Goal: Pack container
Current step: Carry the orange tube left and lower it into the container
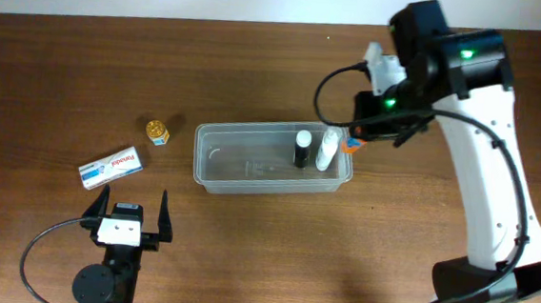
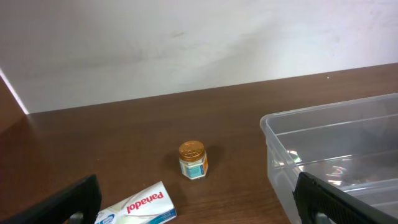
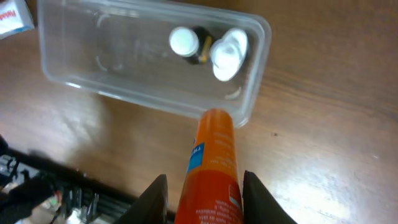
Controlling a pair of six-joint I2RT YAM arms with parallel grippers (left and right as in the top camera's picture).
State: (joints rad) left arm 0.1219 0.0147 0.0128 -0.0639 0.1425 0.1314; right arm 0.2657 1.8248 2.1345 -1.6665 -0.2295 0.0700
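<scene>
The clear plastic container [image 1: 241,164] lies at the table's middle, and it also shows in the left wrist view [image 2: 329,143] and the right wrist view [image 3: 124,56]. A black bottle with a white cap [image 1: 302,147] [image 3: 185,41] and a white bottle [image 1: 328,148] [image 3: 227,53] stand in its right end. My right gripper [image 1: 372,130] [image 3: 204,193] is shut on an orange tube [image 3: 212,155] [image 1: 350,145], held in the air over the container's right end. My left gripper [image 1: 135,209] [image 2: 199,205] is open and empty near the front left.
A white Panadol box [image 1: 112,166] [image 2: 140,206] lies just ahead of my left gripper. A small jar with a gold lid [image 1: 157,130] [image 2: 192,159] stands left of the container. The white wall borders the table's far edge.
</scene>
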